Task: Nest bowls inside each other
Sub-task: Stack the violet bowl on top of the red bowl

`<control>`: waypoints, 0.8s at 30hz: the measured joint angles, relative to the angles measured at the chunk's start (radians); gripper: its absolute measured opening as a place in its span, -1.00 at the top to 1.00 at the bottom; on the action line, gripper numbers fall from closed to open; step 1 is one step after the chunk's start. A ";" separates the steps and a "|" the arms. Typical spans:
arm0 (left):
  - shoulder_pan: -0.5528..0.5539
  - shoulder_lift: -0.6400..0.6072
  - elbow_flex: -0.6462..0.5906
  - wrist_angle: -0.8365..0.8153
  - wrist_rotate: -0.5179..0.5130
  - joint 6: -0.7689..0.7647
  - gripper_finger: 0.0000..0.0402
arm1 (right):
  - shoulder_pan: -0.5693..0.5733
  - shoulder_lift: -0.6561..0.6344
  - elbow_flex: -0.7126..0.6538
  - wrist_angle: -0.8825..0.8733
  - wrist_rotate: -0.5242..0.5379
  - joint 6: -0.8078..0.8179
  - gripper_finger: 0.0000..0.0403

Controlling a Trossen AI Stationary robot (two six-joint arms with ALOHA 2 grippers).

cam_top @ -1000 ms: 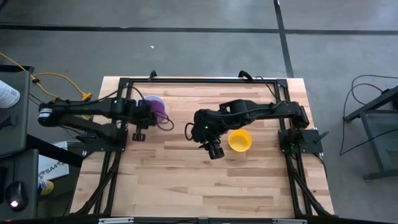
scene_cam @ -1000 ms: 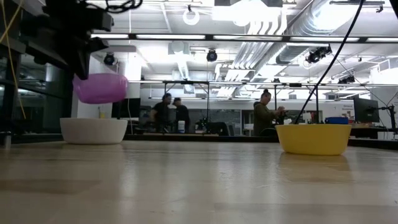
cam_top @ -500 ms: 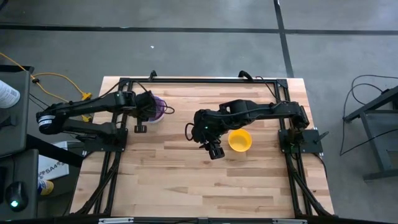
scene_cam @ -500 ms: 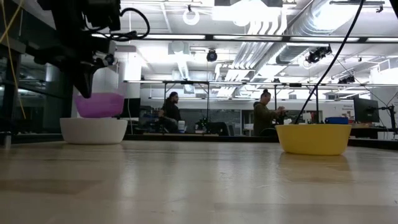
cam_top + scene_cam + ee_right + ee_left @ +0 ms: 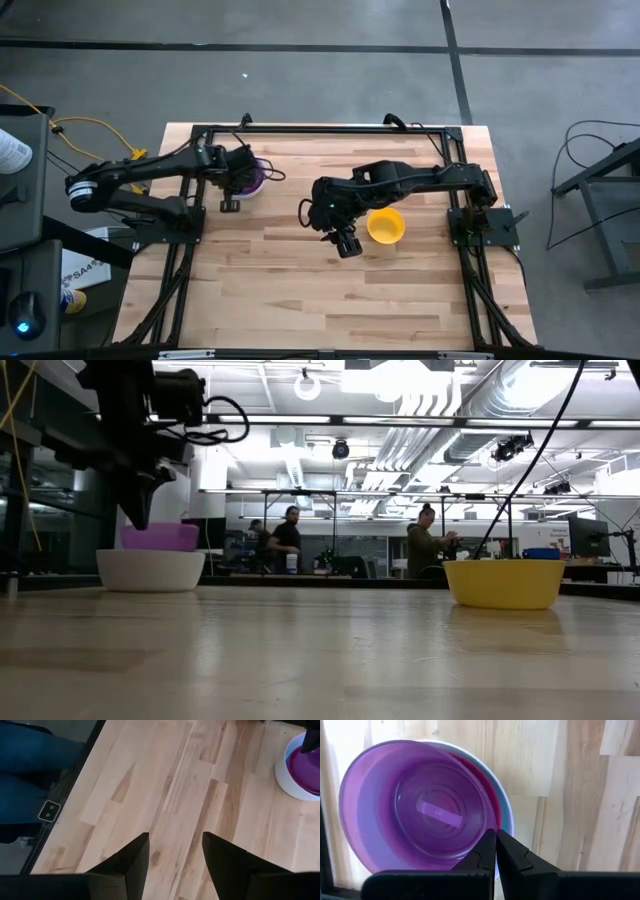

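Probably a robotics lab — exposed ducts (image 5: 440, 400), workbenches (image 5: 330, 570) (people (image 5: 425, 542) behind).

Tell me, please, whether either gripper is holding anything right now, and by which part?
The left gripper is shut on the purple bowl, pinching its rim as it sits in the white bowl. The right gripper is open and empty.

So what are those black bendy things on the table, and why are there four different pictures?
They are two robot arms, each ending in a two-finger pincher. One camera looks straight down, one sits level with the wooden table, and one rides on each arm's wrist. The left gripper is pinched shut on the rim of a purple bowl, which sits down inside a stack: a white bowl on the outside, with red and blue rims peeking out. The right gripper waits open above the table, holding nothing, beside a yellow bowl standing alone. The people far behind are just in the room.
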 joint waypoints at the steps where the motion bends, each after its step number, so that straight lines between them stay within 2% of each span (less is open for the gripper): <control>1: 0.000 0.014 0.000 0.007 0.000 -0.004 1.00 | 0.001 0.000 0.000 0.000 0.000 0.000 0.13; 10: 0.000 0.112 0.000 0.032 -0.001 -0.006 0.98 | 0.015 0.000 0.000 -0.021 0.000 0.004 0.13; 24: 0.000 0.139 0.000 0.075 -0.038 -0.037 0.64 | 0.017 0.001 0.000 -0.027 -0.017 0.007 0.13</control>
